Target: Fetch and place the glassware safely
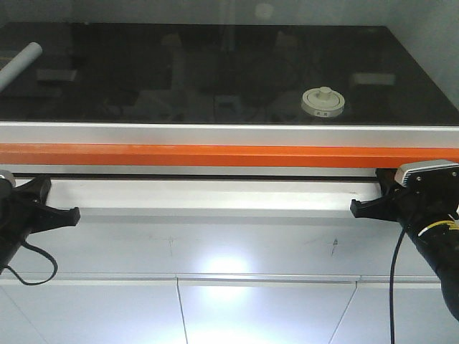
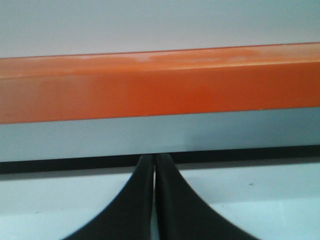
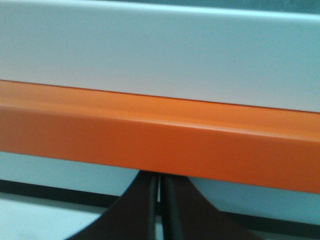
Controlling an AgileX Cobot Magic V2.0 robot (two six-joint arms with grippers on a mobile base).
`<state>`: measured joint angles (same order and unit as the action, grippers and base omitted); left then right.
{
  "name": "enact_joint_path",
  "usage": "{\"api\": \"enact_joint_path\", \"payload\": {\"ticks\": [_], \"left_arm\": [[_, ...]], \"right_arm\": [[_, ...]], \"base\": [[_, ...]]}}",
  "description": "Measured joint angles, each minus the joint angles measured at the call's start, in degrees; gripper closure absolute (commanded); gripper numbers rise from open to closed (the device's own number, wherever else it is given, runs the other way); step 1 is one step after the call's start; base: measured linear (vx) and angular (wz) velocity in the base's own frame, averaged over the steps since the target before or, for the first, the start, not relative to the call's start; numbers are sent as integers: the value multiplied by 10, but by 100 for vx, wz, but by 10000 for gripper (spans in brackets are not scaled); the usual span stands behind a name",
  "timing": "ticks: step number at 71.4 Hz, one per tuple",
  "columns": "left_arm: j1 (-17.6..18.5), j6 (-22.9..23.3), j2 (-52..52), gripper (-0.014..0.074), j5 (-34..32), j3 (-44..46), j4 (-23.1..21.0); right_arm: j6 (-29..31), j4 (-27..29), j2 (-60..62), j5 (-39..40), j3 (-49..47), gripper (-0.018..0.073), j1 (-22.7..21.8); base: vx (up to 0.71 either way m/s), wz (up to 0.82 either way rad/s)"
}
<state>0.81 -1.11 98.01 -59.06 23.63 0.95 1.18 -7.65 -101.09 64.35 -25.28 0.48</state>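
Approach stage, no grasp yet begun. Far left, one grey-white rolled tube [image 1: 18, 63] lies on the black counter [image 1: 179, 86]. The left pincer [image 2: 154, 165] hangs below the counter's orange edge band [image 1: 215, 155], jaws pressed together, empty. One low, round white object with a knob on top stands right of centre near the front edge, untouched. The right pincer [image 3: 160, 185], also pressed together and empty, sits low, nearer the round object. Judged next move: keep it at the gap under the orange band while the left one rises to the band.
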Motion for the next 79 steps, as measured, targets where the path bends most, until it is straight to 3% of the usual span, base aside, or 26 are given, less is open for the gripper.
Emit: {"api": "enact_joint_path", "payload": {"ticks": [79], "left_arm": [[0, 0, 7, 603, 40, 56, 7]], "right_arm": [[-1, 0, 0, -1, -1, 560, 0]], "base": [[0, 0]]}}
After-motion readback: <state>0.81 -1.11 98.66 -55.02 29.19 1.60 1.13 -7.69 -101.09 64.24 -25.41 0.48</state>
